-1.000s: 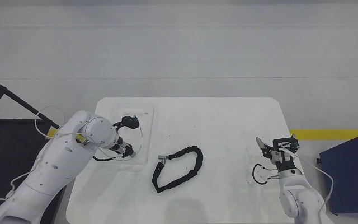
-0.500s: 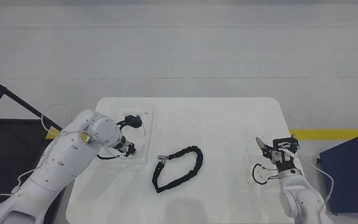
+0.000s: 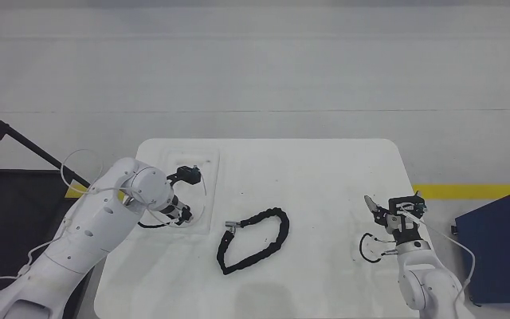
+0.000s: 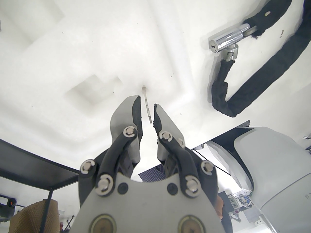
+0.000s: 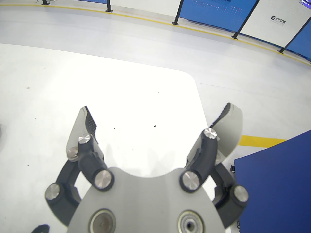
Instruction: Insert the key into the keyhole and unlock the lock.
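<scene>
Left gripper: jaws drawn narrow, one pad on each side of the key. A thin gap shows on both sides, so the key is bracketed but, in my judgement, not yet clamped. The key stands on edge, its far tip seated in a slot of the white foam tray just ahead of the fingertips.

Risk 1: the blade sits slightly askew between the pads. An off-centre closure could pinch one edge, so that the key twists or tips in the slot.

Risk 2: foam friction. A lift on a weak grip may leave the key behind or let it slide in the pads, spoiling its angle for insertion.

Farther out from the tool, off to one side, the lock lies on the table, its keyhole turned roughly toward the gripper. It is loose on its black chain. Unbraced, it is likely to skid or roll under key pressure.

Right gripper: jaws spread wide, empty, well apart from the lock, so bracing is not yet available.
</scene>
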Controlling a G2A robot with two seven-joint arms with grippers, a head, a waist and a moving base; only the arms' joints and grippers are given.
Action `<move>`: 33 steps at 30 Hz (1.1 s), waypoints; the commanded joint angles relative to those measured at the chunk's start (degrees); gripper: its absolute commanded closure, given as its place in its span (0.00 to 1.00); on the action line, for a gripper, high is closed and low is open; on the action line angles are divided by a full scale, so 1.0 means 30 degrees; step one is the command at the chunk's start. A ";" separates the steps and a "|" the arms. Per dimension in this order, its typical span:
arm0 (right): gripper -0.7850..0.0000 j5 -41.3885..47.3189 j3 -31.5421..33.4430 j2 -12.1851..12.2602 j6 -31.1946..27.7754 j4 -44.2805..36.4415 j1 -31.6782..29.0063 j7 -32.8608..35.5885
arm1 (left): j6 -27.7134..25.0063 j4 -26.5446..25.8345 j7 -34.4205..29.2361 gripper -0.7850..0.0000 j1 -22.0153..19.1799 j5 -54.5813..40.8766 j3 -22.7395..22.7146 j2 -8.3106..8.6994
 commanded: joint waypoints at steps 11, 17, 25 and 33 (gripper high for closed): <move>0.00 0.0000 0.0000 0.0000 0.0000 0.0000 0.0000 0.0000 | -0.0046 0.0249 0.0386 0.96 -0.0053 0.0241 0.0146 -0.0099; 0.00 0.0000 0.0000 0.0000 0.0000 0.0000 0.0000 0.0000 | -0.0039 0.0259 0.0364 1.00 -0.0071 0.0386 0.0102 -0.0106; 0.00 0.0000 0.0000 0.0000 0.0000 0.0000 0.0000 0.0000 | 0.0047 -0.0517 -0.0368 1.00 -0.0108 0.0707 -0.0862 0.0189; 0.00 0.0000 0.0000 0.0000 0.0000 0.0000 0.0000 0.0000 | -0.0247 -0.2066 -0.0142 1.00 0.0254 0.0937 -0.2749 0.0814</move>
